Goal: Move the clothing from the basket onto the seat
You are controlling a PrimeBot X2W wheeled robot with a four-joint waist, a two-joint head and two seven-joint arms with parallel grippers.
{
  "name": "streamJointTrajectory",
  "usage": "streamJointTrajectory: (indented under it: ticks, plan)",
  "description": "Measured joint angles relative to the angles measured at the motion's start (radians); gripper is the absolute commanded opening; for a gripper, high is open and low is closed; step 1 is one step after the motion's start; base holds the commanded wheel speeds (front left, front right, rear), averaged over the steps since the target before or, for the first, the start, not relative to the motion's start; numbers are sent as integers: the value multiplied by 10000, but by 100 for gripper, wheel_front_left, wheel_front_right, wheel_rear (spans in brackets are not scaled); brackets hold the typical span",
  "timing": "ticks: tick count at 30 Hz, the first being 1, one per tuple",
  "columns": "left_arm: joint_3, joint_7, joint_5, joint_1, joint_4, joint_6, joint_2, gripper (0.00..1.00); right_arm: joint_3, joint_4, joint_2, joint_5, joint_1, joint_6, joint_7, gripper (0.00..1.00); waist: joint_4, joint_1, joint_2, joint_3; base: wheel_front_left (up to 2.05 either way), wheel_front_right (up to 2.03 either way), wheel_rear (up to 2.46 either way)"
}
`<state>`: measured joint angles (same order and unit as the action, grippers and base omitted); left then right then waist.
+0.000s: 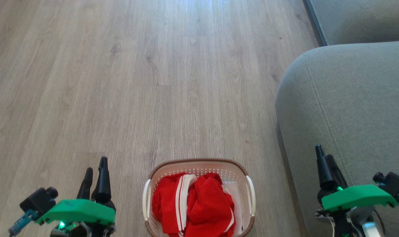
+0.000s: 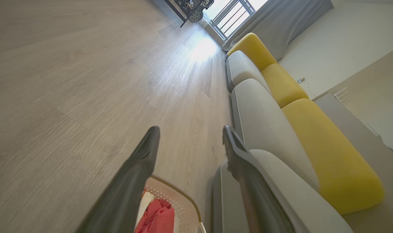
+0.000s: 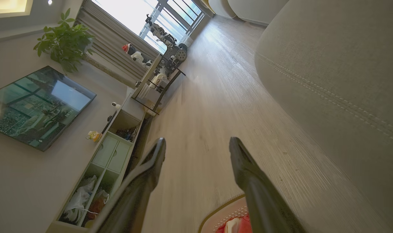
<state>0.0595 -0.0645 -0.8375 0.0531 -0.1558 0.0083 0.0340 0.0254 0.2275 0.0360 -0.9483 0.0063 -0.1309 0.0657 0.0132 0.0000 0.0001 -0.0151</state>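
Note:
The cream basket (image 1: 199, 166) with a brown rim sits on the wood floor at the bottom centre of the head view. Inside it lies the red clothing (image 1: 194, 205) with white stripes, bunched up. The grey-green seat (image 1: 347, 108) rises to the basket's right. My left gripper (image 1: 95, 171) hovers over the floor left of the basket, open and empty; its wrist view shows the basket (image 2: 175, 200) and red clothing (image 2: 157, 216) below its spread fingers. My right gripper (image 1: 324, 156) is over the seat's front edge, open in its wrist view (image 3: 198, 142), with the basket rim (image 3: 222, 208) below.
Pale wood floor (image 1: 137, 82) stretches ahead and to the left. A second grey cushion (image 1: 360, 19) lies at the top right. The sofa has yellow back cushions (image 2: 329, 149). A TV (image 3: 37, 106) and a low cabinet (image 3: 109, 161) line the opposite wall.

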Motion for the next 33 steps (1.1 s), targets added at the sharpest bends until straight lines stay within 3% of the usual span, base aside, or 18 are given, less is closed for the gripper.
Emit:
streamJointTrajectory:
  ticks: [33]
  plan:
    - [872, -955, 4132, 407, 215, 819, 253, 100, -495, -54, 6, 4090, 44, 0, 926, 100, 108, 0, 0, -4, 0, 0, 0]
